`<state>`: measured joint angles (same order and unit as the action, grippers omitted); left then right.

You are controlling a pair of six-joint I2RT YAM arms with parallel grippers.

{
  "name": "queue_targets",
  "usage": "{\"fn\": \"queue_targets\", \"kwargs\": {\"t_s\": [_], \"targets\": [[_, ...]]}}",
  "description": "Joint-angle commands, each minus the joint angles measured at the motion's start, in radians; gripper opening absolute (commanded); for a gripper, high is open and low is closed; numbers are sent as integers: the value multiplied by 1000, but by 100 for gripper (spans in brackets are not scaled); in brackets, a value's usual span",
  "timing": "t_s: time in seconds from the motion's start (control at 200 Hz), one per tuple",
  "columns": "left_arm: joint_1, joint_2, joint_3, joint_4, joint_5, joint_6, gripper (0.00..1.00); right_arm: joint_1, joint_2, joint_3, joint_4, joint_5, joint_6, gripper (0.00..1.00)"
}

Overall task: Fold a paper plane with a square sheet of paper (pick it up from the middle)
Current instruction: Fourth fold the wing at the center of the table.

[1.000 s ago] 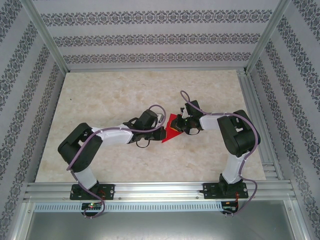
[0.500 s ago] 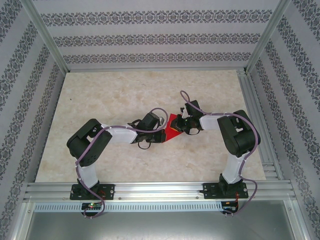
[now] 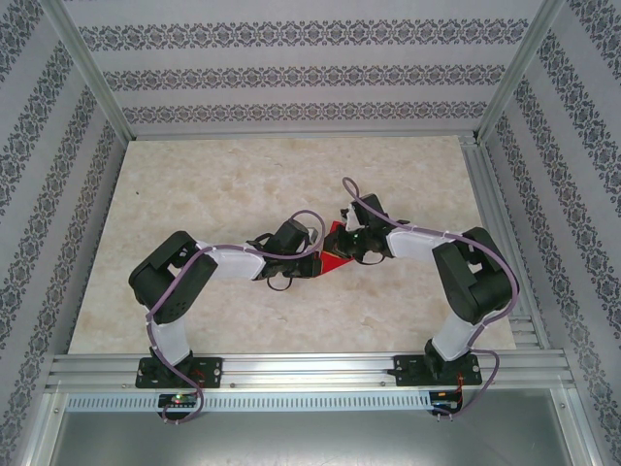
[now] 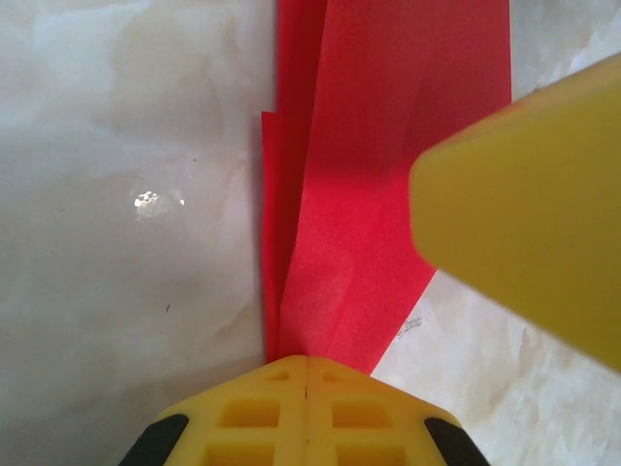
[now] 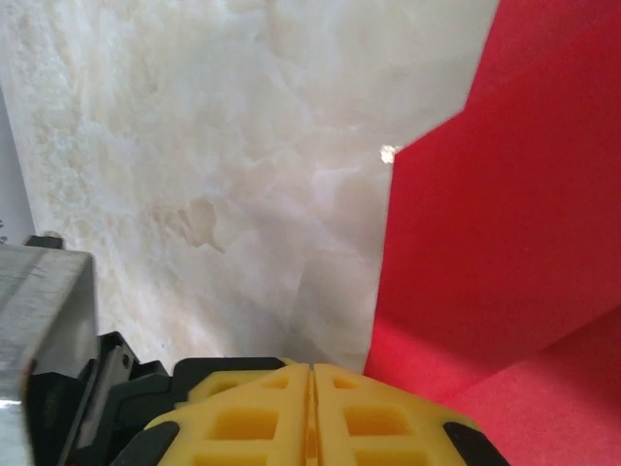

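Two closed grippers (image 4: 307,361) (image 5: 312,368) against paper plane (image 4: 378,184)

You're looking at a robot test cell: a cream marble-patterned tabletop (image 3: 194,204) boxed in by silver aluminium frame rails (image 3: 291,367) and grey floral-patterned wall panels (image 3: 291,73).

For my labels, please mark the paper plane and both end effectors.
paper plane (image 4: 388,146), left wrist view, on its red upper layer.
left end effector (image 4: 307,369), left wrist view, seam between the yellow fingertips.
right end effector (image 5: 312,374), right wrist view, seam between the yellow fingertips.
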<state>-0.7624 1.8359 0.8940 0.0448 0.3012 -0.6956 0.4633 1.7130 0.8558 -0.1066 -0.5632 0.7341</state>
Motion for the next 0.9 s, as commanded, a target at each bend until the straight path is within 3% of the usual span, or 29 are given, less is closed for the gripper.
{"fn": "queue_targets", "kwargs": {"t_s": [0.0, 0.594, 0.739, 0.894], "targets": [[-12, 9, -34, -35, -14, -20, 0, 11, 3, -26, -19, 0, -2, 10], [-12, -38, -26, 2, 21, -30, 0, 23, 129, -27, 8, 2, 12, 10], [-12, -84, -36, 89, 23, -48, 7, 16, 119, -24, -8, 9, 15, 10], [-11, -82, -65, 133, 20, -57, 8, 2, 128, -26, -2, 6, 24, 9]]}}
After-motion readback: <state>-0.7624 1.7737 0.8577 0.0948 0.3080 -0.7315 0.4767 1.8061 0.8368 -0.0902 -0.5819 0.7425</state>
